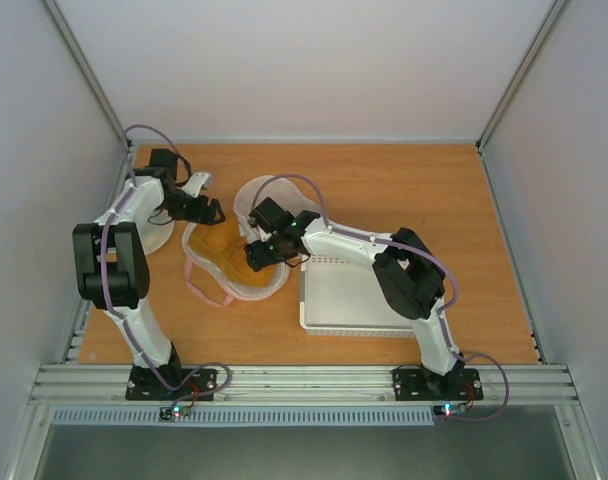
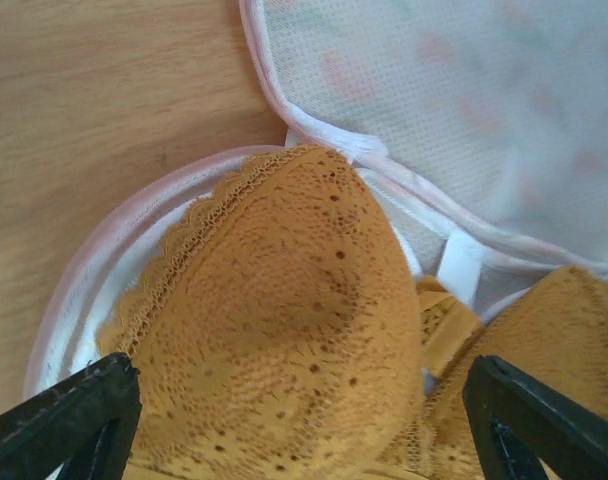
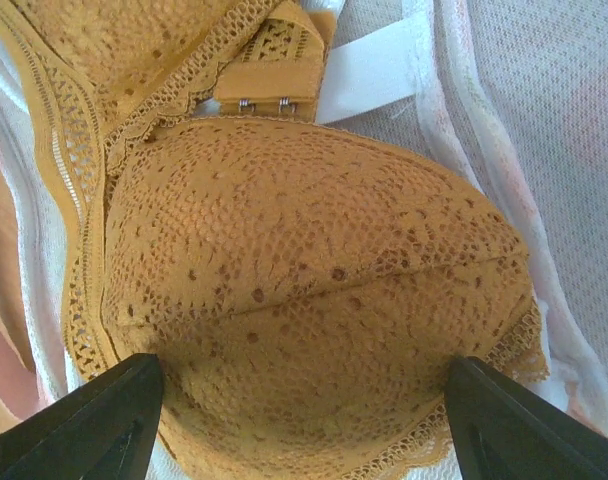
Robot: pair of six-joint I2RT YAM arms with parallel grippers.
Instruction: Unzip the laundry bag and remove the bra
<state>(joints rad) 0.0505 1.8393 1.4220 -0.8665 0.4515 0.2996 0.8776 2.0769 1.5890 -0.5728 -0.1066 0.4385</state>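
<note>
The laundry bag [image 1: 246, 290] lies unzipped on the table, its cream printed lid [image 1: 284, 190] folded back; the lid also shows in the left wrist view [image 2: 464, 100]. The mustard lace bra [image 1: 220, 243] lies inside it, cups up. My left gripper [image 1: 208, 212] is open just above the left cup [image 2: 284, 330], with one finger [image 2: 69, 420] on each side of it. My right gripper [image 1: 261, 254] is open low over the other cup [image 3: 314, 300], whose sides sit between its fingers [image 3: 529, 425]. I cannot tell whether the fingers touch the cups.
A white perforated basket [image 1: 349, 300] stands right of the bag, under the right arm. An off-white mesh sack [image 1: 160, 237] lies under the left arm at the table's left edge. Bare wooden table [image 1: 424, 190] lies behind and to the right.
</note>
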